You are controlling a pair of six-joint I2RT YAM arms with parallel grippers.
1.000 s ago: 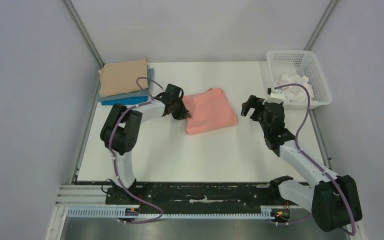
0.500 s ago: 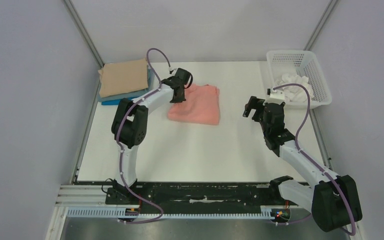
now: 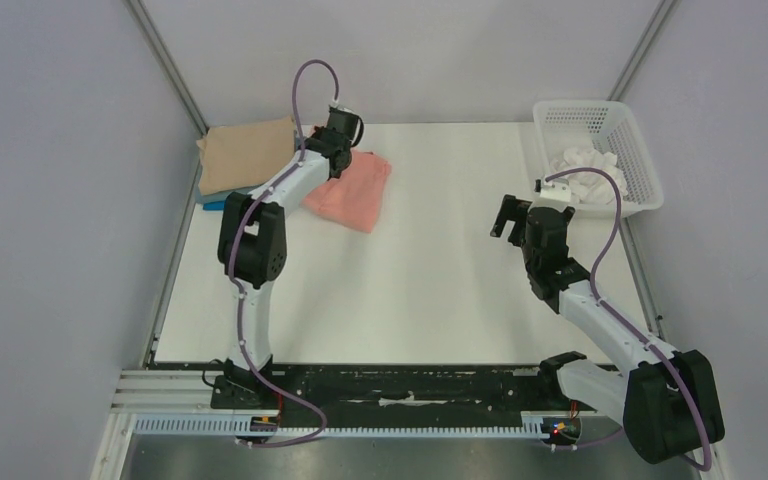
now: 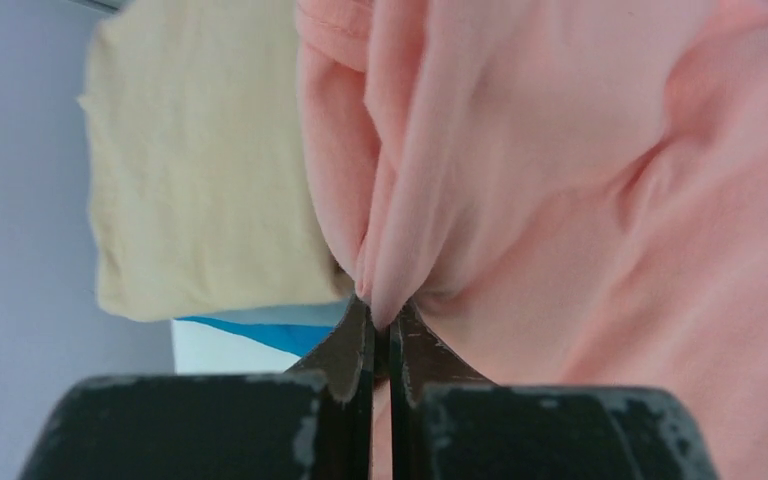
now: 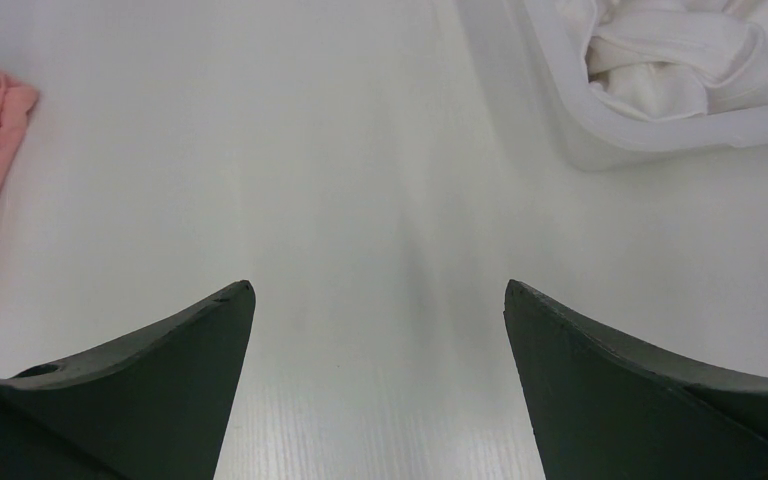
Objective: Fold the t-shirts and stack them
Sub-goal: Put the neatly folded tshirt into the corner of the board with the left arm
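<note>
Step in hand: carrying the folded pink shirt (image 3: 352, 195) over to the stack. Pinched hard on a bunched fold at its edge with the left gripper (image 4: 380, 312), fingers clenched flat together on the cloth. Pink shirt at 11 o'clock on the table (image 3: 410, 290), just at the 3 o'clock side of the stack. Stack at 10 o'clock: tan shirt (image 3: 245, 155) on top, a bright blue shirt (image 4: 260, 335) showing beneath. Cannot tell whether the pink cloth drags on the table or hangs partly lifted. Right gripper (image 5: 377, 288) spread wide, grasping nothing, low over bare table at 3 o'clock, with the white basket (image 3: 644, 160) off at 2 o'clock.

To do it well: lift enough for the trailing edge to clear the tan shirt's side, or risk shoving the stack askew. Carry toward 9 o'clock until centred, lower flat, square the edges, then release. Likely to sag and unfold from 1 pinch point, so go slowly.
</note>
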